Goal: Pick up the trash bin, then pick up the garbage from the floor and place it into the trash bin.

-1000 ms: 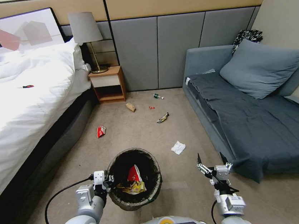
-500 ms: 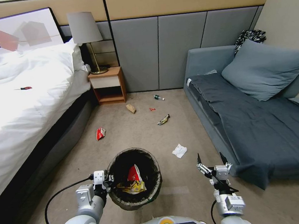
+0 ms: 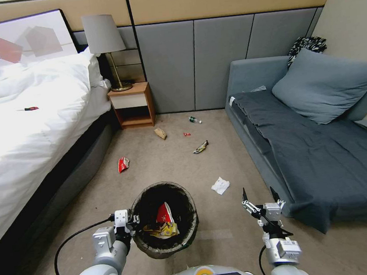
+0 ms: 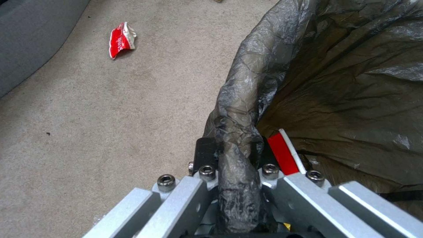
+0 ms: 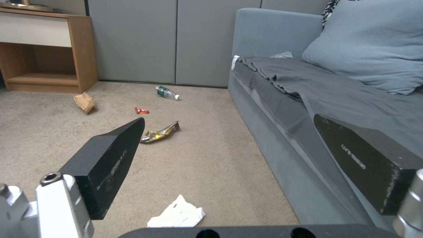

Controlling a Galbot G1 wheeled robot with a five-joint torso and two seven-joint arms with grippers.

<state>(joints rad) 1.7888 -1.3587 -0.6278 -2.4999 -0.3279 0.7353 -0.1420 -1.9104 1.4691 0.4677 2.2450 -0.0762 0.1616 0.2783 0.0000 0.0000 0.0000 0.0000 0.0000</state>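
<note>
Your left gripper is clamped on the bagged rim of the trash bin, which hangs beside it. Your right gripper hangs with its jaws spread wide, empty. The crumpled tissue lies on the floor just ahead of it. Likely weightless and soft, so pinch its raised middle fold.

White bed, wooden nightstand with lamp, grey sofa

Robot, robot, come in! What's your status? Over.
Left pincer shut on rim of round black trash bin with dark bag. Right pincer open, empty. Crumpled white tissue nearest on beige carpet. Path clear.
</note>
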